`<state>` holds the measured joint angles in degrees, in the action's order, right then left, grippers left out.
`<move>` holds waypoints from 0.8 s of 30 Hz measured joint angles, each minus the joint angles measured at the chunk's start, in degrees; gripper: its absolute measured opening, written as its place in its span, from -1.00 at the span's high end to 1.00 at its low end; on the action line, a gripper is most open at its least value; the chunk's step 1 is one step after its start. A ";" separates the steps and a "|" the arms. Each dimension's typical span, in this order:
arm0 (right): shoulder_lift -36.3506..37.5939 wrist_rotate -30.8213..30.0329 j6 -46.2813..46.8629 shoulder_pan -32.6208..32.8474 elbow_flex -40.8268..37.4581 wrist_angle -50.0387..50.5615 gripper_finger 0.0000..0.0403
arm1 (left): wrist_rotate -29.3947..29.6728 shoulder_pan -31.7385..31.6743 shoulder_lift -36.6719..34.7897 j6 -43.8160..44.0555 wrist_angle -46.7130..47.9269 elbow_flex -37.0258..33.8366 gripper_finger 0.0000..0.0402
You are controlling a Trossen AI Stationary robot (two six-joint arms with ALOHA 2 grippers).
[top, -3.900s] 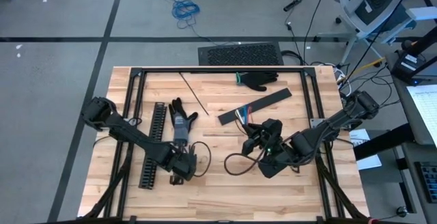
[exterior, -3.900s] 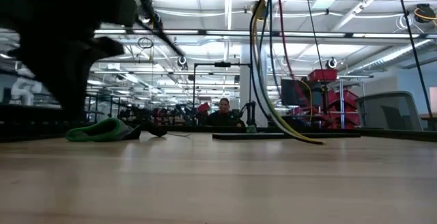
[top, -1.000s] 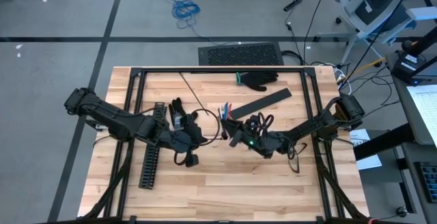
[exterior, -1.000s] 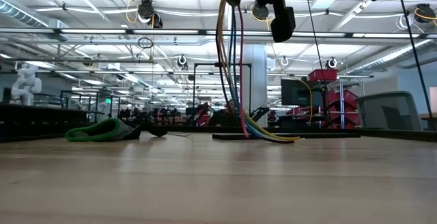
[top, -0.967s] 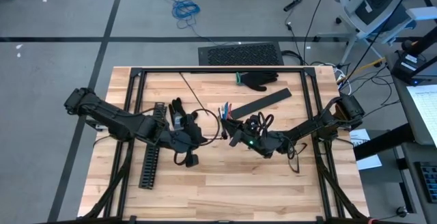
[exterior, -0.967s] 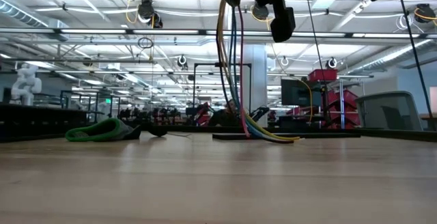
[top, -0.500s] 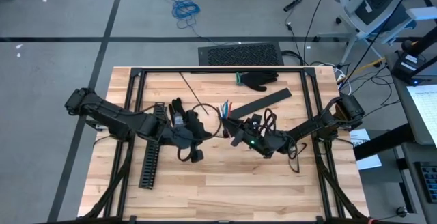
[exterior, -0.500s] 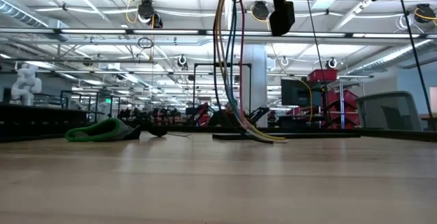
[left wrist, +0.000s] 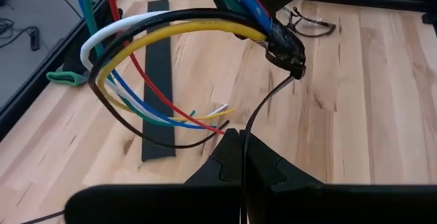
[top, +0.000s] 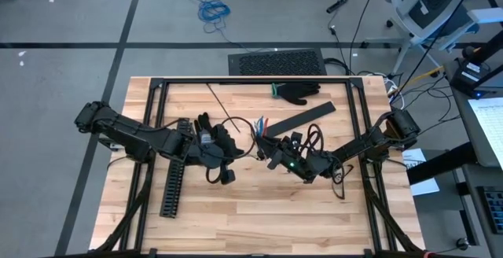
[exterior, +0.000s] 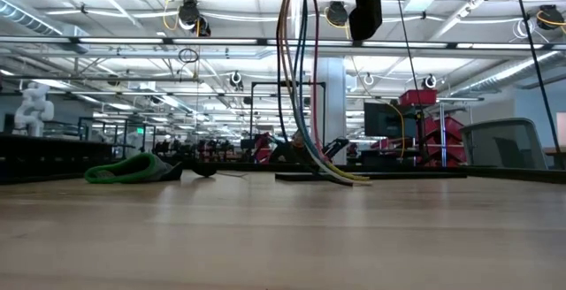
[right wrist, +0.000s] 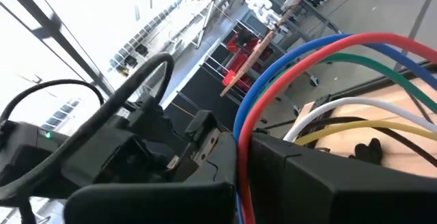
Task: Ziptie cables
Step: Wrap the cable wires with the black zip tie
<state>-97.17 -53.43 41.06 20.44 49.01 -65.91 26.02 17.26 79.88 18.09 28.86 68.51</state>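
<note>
The cables point(left wrist: 147, 33) are a bundle of blue, green, red, white, yellow and black wires, held up over the table's middle. From there they loop down until their free ends point(exterior: 340, 177) lie on the wood. A black zip tie point(left wrist: 287, 53) is wrapped around the bundle, and its thin tail point(left wrist: 258, 108) runs to my left gripper point(left wrist: 242, 142), which is shut on it. My right gripper point(right wrist: 239, 152) is shut on the cables. In the high view the left gripper point(top: 229, 149) and the right gripper point(top: 271, 149) face each other closely. My left gripper pinches the zip tie's thin tail point(left wrist: 244, 157) between its two shut fingers. The tail runs up from the fingertips to the tie's wrap on the bundle, clear of the table. My right gripper pinches the cable bundle point(right wrist: 240, 132) between its shut fingers. The wires arc out past the fingertips. The held stretch is lifted, the loop hangs below, and the free ends rest on the table.
A long black slotted channel point(top: 174, 175) lies left of the grippers. A flat black strip point(top: 295, 121) and a black glove with a green cuff point(top: 295, 93) lie at the far side. Another glove point(top: 204, 126) lies beside the left arm. A black frame point(top: 236, 79) borders the table.
My left gripper has crept toward the right gripper and the table's far edge, still shut on the tail. The hanging cables have swung a little, and their ends have slid slightly along the wood.
</note>
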 joint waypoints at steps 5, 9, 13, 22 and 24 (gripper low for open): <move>0.00 -0.02 -3.99 0.29 0.00 0.07 0.95 | 0.46 0.00 0.00 0.02 -0.26 0.00 1.00; 0.00 0.00 -5.20 0.29 0.00 1.01 0.95 | 0.46 0.13 -0.23 0.45 -2.53 0.00 1.00; -0.01 -0.17 -6.25 0.29 0.00 0.85 0.95 | 0.51 0.11 -1.63 1.04 -5.21 0.00 1.00; 0.01 -0.70 -13.16 0.12 0.00 -7.23 0.95 | 1.18 0.69 -1.43 3.57 -6.01 -0.80 1.00; 0.64 -0.89 -16.17 0.13 0.00 -7.48 0.95 | 2.84 1.28 -1.20 3.69 -5.23 -2.10 1.00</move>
<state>-96.52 -54.32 24.89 20.58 49.01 -73.39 28.85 18.53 78.67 21.78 23.63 66.42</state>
